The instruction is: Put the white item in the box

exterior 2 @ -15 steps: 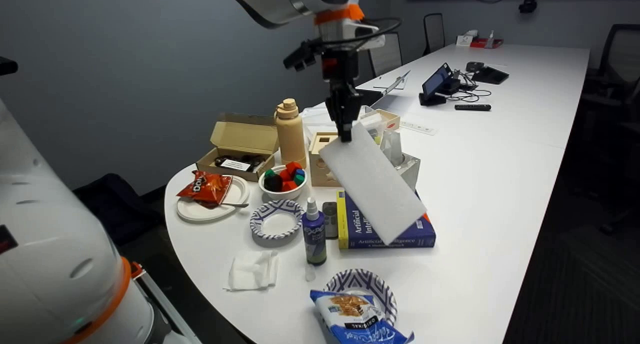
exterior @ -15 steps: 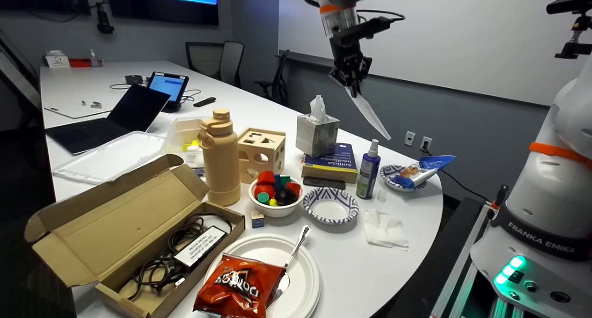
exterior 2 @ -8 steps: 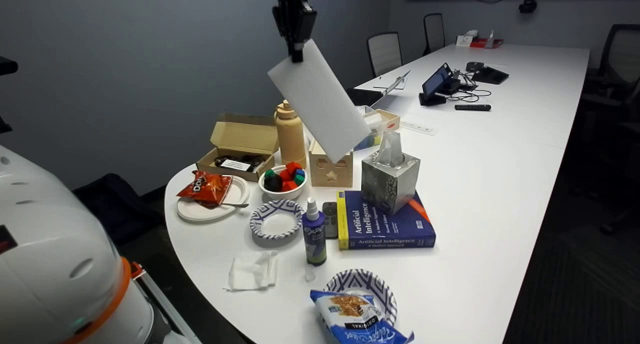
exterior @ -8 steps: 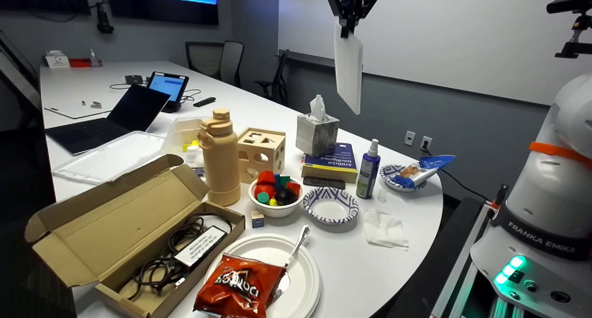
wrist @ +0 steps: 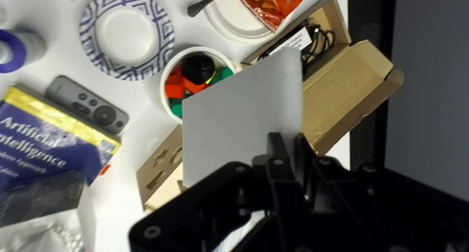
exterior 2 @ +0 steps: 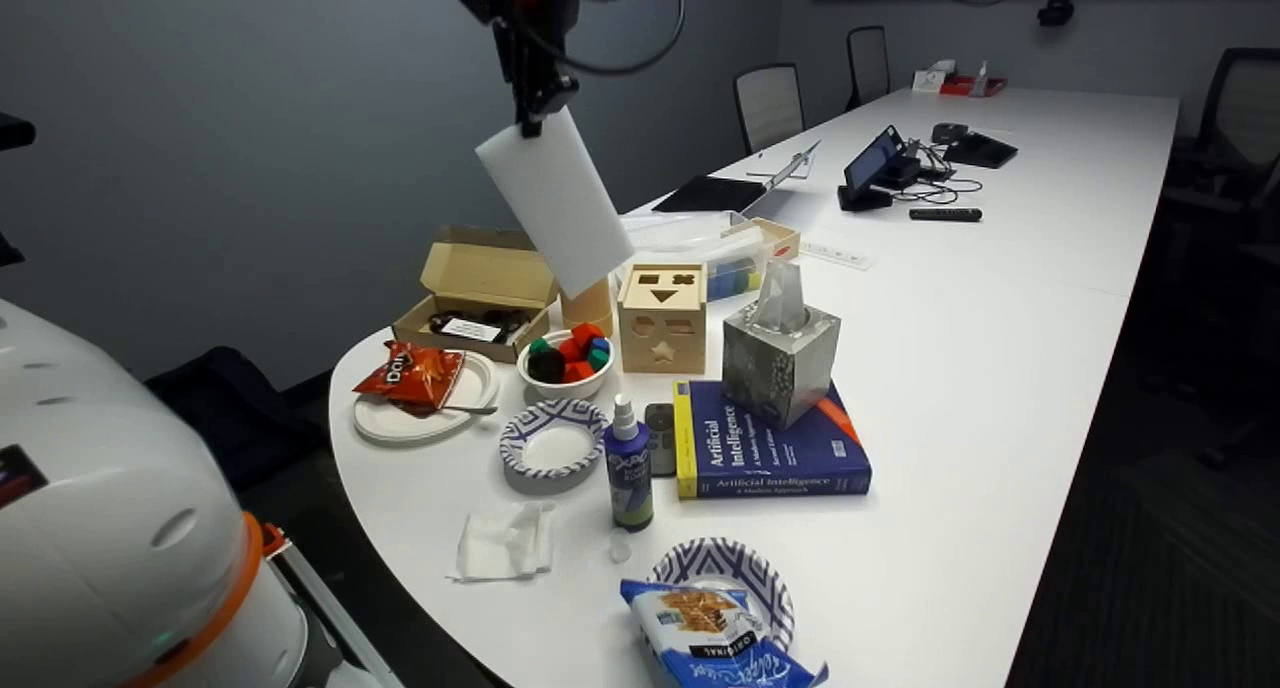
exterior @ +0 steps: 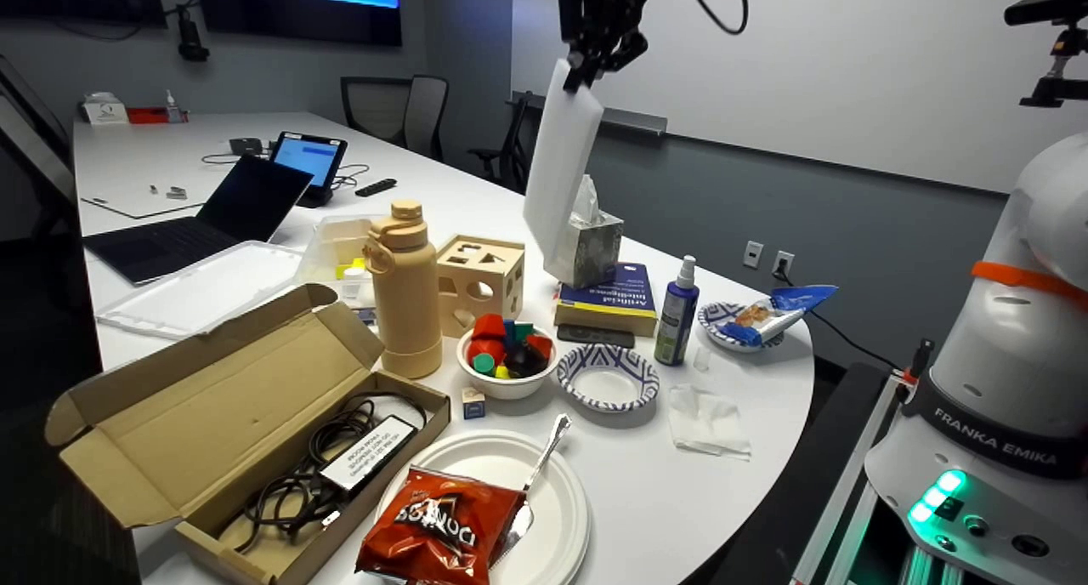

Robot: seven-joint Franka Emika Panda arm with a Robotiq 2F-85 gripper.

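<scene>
The white item (exterior: 561, 168) is a flat plain white rectangular sheet. My gripper (wrist: 287, 136) is shut on one end of it, and the sheet hangs tilted in the air. In both exterior views the gripper (exterior: 579, 76) (exterior 2: 531, 126) is high above the table and the sheet (exterior 2: 560, 208) slants down from it. The box (exterior: 229, 398) is the brown cardboard one with its lid open; a black cable coil and a labelled adapter lie in it. In the wrist view the sheet (wrist: 234, 120) hides part of the box (wrist: 340, 80).
A tan bottle (exterior: 408, 296) stands beside the box. A wooden shape box (exterior: 484, 270), a bowl of blocks (exterior: 510, 387), a tissue box (exterior 2: 780, 358) on a book (exterior 2: 770, 458), a purple spray bottle (exterior 2: 629, 473) and a plate (exterior: 569, 517) with a chip bag stand around.
My gripper has carried the white item towards the box side, away from above the book and tissue box. The sheet has turned, showing its broad face. It stays held.
</scene>
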